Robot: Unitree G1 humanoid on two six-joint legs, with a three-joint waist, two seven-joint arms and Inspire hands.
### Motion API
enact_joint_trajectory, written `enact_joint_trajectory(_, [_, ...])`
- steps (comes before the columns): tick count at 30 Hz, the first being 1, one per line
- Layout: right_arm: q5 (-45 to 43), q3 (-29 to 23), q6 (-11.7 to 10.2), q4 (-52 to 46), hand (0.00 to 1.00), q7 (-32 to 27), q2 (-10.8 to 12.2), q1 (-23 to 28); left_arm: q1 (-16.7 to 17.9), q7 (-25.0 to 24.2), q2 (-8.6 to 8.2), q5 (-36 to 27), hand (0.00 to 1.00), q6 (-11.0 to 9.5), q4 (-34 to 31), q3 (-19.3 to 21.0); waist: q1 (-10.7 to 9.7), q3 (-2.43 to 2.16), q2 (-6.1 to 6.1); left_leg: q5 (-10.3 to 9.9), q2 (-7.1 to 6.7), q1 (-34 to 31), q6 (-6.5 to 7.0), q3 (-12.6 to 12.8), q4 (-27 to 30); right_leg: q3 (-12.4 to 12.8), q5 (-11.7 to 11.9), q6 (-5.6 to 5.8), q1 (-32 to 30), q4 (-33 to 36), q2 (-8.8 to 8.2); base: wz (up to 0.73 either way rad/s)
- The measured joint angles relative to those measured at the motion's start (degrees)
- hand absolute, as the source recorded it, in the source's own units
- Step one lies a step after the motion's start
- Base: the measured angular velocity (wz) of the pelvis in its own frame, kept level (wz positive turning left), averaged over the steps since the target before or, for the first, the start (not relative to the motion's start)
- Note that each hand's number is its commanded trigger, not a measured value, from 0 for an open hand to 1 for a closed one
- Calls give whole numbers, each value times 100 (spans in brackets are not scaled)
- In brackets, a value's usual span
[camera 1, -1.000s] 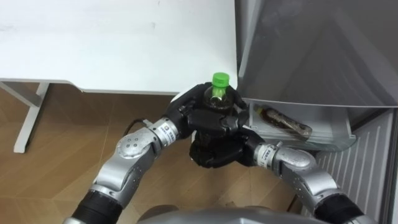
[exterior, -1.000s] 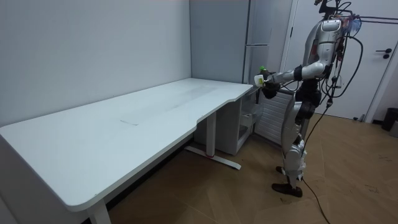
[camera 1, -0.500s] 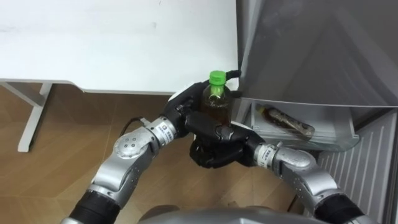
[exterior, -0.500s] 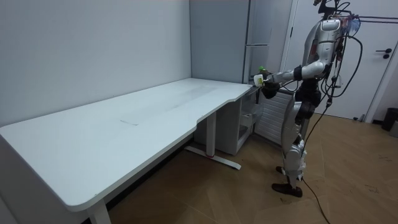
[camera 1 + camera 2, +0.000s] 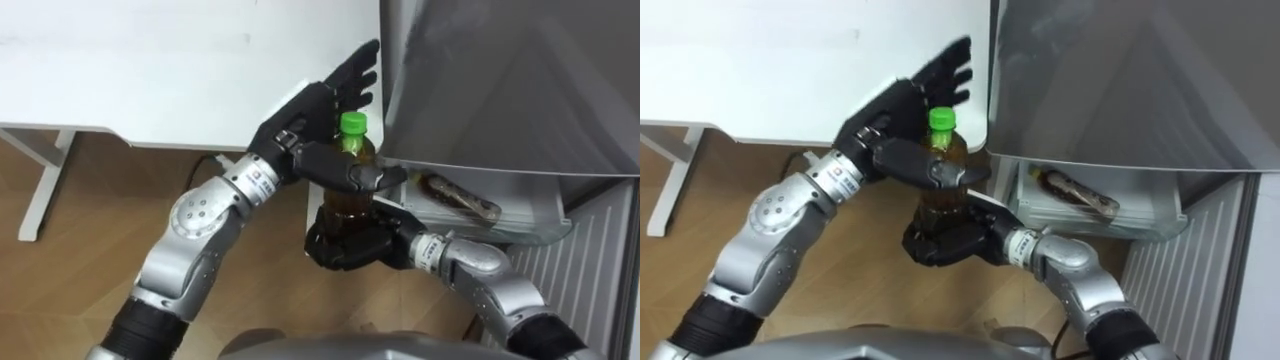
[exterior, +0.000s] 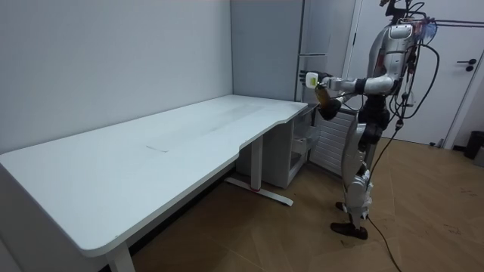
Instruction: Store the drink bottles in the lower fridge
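Gripped the bottle (image 5: 345,208) round its lower part with the right hand (image 5: 345,250), fingers curled under and about the base. Held it upright, green cap (image 5: 351,123) on top, brown drink inside. Held the left hand (image 5: 305,120) open behind the bottle's neck, its fingers (image 5: 355,72) straight and spread, pointing toward the fridge (image 5: 500,80), and its thumb (image 5: 350,177) laid across the front of the bottle below the shoulder.

Had the bottle in the air, not resting on anything, just off the corner of the white desk (image 5: 150,70) and just beside the fridge's grey front. Faced the open lower compartment (image 5: 545,215) of the fridge, to the right of the bottle and under that grey front. Found there a second bottle (image 5: 460,195), dark, lying on its side in a clear bin. Noted a ribbed white panel (image 5: 600,270) at the far right, beyond the bin.

Looked down past both forearms at a wooden floor (image 5: 80,240) and one white desk leg (image 5: 45,190) under the desk's near edge.

Stood, in the room view, upright on the wooden floor at the far end of the long white desk, toward the room view's right, facing the tall grey fridge with both arms stretched out to it. Had a plain pale wall (image 6: 113,60) running behind the desk and a white door (image 6: 461,45) at the room view's right edge.
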Motion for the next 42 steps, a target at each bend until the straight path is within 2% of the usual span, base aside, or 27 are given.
enact_joint_trajectory(4, [-48,-199,23,0,100,1,-67,148,49,305,36,-146,0,-43,-224,349,70,-4,37,0,0,1,-1,-50,9,-41,2,-2,26,-3,1,4])
enact_joint_trajectory(6, [-301,-480,53,-1,100,7,-39,300,93,488,29,-185,0,-49,-349,726,187,-2,68,-1,1,88,-2,-55,-40,-46,2,-2,90,-8,1,0])
enact_joint_trajectory(9, [-517,-599,121,2,100,9,-114,363,124,755,32,-384,0,-110,-401,1177,237,-14,131,0,-7,194,-3,-41,-170,-32,2,-1,179,-25,-1,0])
enact_joint_trajectory(11, [-538,-697,121,1,100,16,-125,438,138,889,22,-435,0,-113,-449,1356,365,-28,148,2,-5,269,-3,-19,-206,-41,1,0,229,-29,-5,-5])
enact_joint_trajectory(15, [-638,-974,119,0,100,24,-123,534,211,1176,-2,-414,0,-256,-521,1804,506,-27,150,1,-3,342,-3,-20,-199,-60,-1,2,297,-37,-25,-1])
enact_joint_trajectory(19, [-685,-1120,106,55,100,21,-119,563,286,1524,-9,-428,0,-389,-523,2218,525,-26,154,1,-31,380,-3,-106,-200,-66,8,16,407,-144,7,9])
enact_joint_trajectory(21, [-682,-1195,105,153,100,-48,-116,603,364,1807,-12,-541,0,-551,-524,2388,568,-23,161,1,-41,407,-2,-164,-196,-121,8,17,459,-150,1,11])
enact_joint_trajectory(25, [-686,-1349,105,157,100,-111,-112,748,390,2125,-17,-644,0,-611,-487,2709,690,-11,185,1,-37,400,-3,-204,-200,-197,7,18,460,-147,2,7])
enact_joint_trajectory(27, [-707,-1459,106,155,100,-123,-101,809,420,2290,-16,-663,0,-670,-195,2989,777,-10,261,1,-39,381,-3,-201,-206,-194,7,19,443,-142,1,0])
enact_joint_trajectory(32, [-736,-1495,110,146,100,-231,-117,854,603,2613,-8,-886,0,-667,831,3253,823,-69,352,1,-44,369,-2,-199,-205,-205,3,21,416,-143,-10,0])
enact_joint_trajectory(37, [-705,-1465,120,137,100,-382,-109,943,838,2864,-8,-1117,0,-625,2279,3125,843,-75,355,1,-50,368,-2,-190,-196,-203,-4,31,462,-211,-8,1])
enact_joint_trajectory(40, [-704,-1465,308,138,100,-456,-112,926,917,2880,-9,-1628,0,-460,3196,2926,833,-79,350,1,-64,344,-2,-253,-194,-233,-8,34,463,-221,-46,7])
enact_joint_trajectory(42, [-692,-1460,367,175,100,-465,-123,927,954,2852,-13,-2256,0,-358,3835,2748,850,-80,345,1,-65,339,-2,-242,-202,-219,-20,35,418,-227,-47,0])
